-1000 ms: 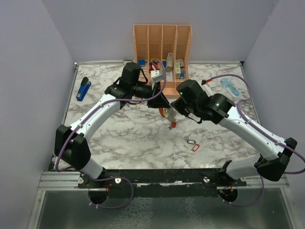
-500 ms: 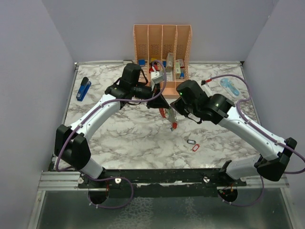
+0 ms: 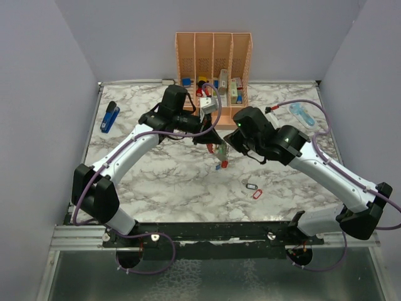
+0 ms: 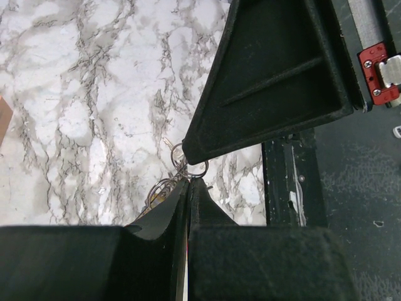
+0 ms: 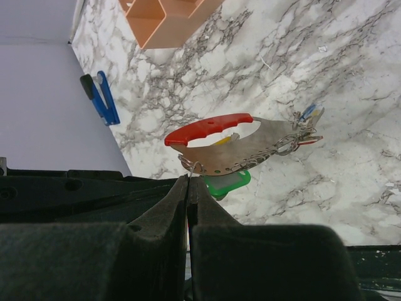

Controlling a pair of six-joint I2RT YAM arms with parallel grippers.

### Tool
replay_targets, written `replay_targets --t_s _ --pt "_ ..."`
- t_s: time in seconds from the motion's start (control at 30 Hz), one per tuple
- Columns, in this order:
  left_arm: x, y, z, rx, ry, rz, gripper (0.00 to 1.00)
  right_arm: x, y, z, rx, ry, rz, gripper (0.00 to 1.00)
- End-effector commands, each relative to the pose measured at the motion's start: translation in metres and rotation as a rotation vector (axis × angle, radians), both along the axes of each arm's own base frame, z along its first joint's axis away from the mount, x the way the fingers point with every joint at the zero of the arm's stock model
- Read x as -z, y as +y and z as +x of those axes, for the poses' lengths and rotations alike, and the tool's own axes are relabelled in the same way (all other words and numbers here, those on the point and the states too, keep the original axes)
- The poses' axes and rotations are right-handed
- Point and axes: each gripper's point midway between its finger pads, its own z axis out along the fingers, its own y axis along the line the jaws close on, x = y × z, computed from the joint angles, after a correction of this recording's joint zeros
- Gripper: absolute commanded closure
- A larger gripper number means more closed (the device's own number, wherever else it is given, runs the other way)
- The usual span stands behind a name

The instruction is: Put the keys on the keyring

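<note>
View from above: two robot arms reach toward each other over a marble table [image 3: 156, 179]. The left gripper [image 3: 210, 139] and right gripper [image 3: 229, 143] meet tip to tip at the centre of the frame. The keyring [image 3: 218, 150] hangs in the air between them, with the keys [image 3: 223, 164] dangling beneath it. An orange organiser [image 3: 213, 47] stands at top centre, and a blue stapler [image 3: 109, 116] lies at upper left.

Left wrist view: the left gripper [image 4: 188, 183] rises from bottom centre with its jaws pressed together. Small wire rings [image 4: 198, 168] bunch at its tips, but I cannot tell whether it pinches one. A black finger [image 4: 276, 81] of the right gripper fills the upper right.

Right wrist view: the right gripper [image 5: 188, 180] has its jaws fully closed, pinching the lower left edge of the keyring [image 5: 241, 150]. The keyring's red curve is on top and its grey metal below, and it sits in the middle of the frame, clear of the table. A green tag [image 5: 227, 184] hangs under it. Keys [image 5: 307, 122] with blue, yellow and red bits cluster at its right end
</note>
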Motion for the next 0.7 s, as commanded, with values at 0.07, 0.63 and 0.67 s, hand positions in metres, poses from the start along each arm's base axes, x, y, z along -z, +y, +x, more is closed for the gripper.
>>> replay_targets --t_s 0.07,0.63,0.67 --pt "-0.006 0.001 0.011 -0.044 -0.07 0.02 1.0 -0.025 0.004 0.002 0.011 -0.054 0.11 0.99" --pt "-0.019 0.012 0.015 -0.055 -0.17 0.085 0.76 -0.015 0.004 -0.003 0.051 -0.014 0.179 0.99" --pt "-0.02 0.014 0.015 -0.052 -0.182 0.092 0.73 -0.015 0.003 -0.003 0.055 -0.013 0.179 0.99"
